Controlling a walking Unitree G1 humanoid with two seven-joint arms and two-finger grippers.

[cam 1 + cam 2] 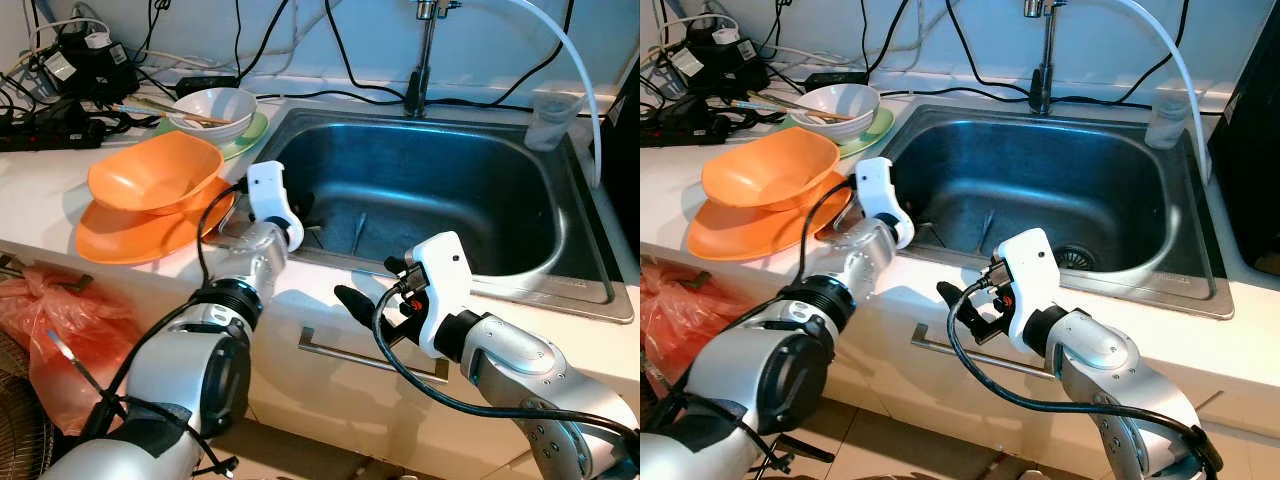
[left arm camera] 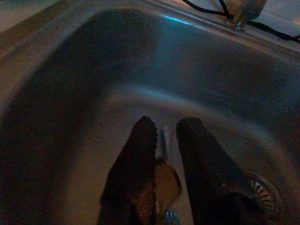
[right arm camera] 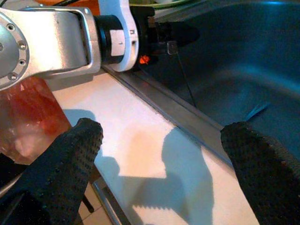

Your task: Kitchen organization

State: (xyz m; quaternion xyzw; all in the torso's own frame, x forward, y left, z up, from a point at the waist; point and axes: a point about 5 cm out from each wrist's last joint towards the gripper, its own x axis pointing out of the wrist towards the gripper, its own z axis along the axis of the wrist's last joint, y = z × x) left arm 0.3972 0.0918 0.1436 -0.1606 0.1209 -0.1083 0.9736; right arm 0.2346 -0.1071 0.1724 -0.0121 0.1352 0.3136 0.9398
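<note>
My left gripper (image 2: 164,124) reaches over the near left rim of the steel sink (image 1: 520,285), shut on a slim metal utensil (image 2: 164,154) that hangs down between its fingers above the basin floor. From the right wrist view the same utensil (image 3: 172,47) dangles at the tips of the left gripper (image 3: 180,32). My right gripper (image 1: 372,285) hovers open over the white counter edge in front of the sink, its two black fingers (image 3: 70,154) spread wide and holding nothing. An orange bowl (image 1: 155,170) rests on an orange plate (image 1: 130,240) left of the sink.
A white bowl (image 1: 212,108) with chopsticks sits on a green plate (image 1: 250,138) behind the orange dishes. Power strips and cables (image 1: 60,110) crowd the back left. The faucet (image 1: 420,60) and a plastic cup (image 1: 552,118) stand behind the sink. A red bag (image 1: 50,310) hangs below the counter.
</note>
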